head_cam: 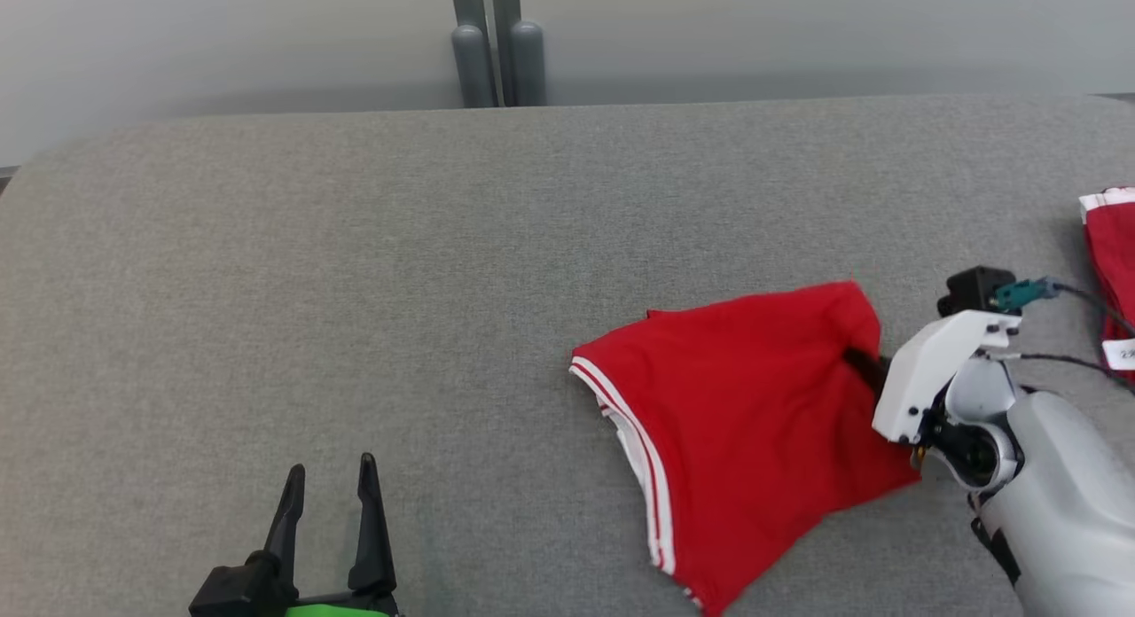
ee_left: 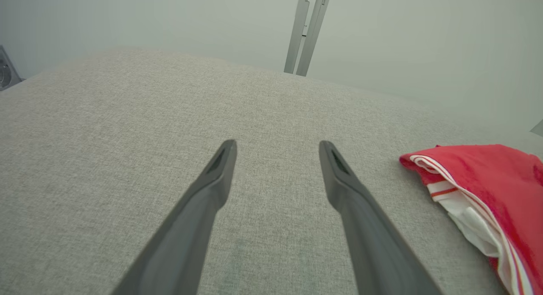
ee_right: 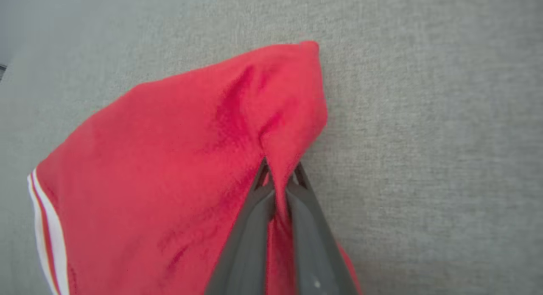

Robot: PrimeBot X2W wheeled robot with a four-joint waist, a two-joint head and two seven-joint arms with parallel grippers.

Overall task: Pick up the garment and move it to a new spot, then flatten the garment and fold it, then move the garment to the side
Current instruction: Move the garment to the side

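Observation:
The garment (head_cam: 745,422) is red with a white-striped hem and lies folded over on the grey table (head_cam: 355,262), right of centre. My right gripper (head_cam: 858,362) is shut on the garment's right edge. In the right wrist view its fingers (ee_right: 250,227) pinch a ridge of the red cloth (ee_right: 169,168) between them. My left gripper (head_cam: 330,486) stands open at the lower left, well clear of the cloth. From the left wrist its fingers (ee_left: 220,168) spread over bare table, with the garment's hem (ee_left: 475,193) off to the right.
Another red and white cloth (head_cam: 1113,253) lies at the table's right edge, with a cable (head_cam: 1077,298) from my right wrist running near it. Two grey posts (head_cam: 497,50) stand behind the table's far edge. Bare table spreads across the left and far side.

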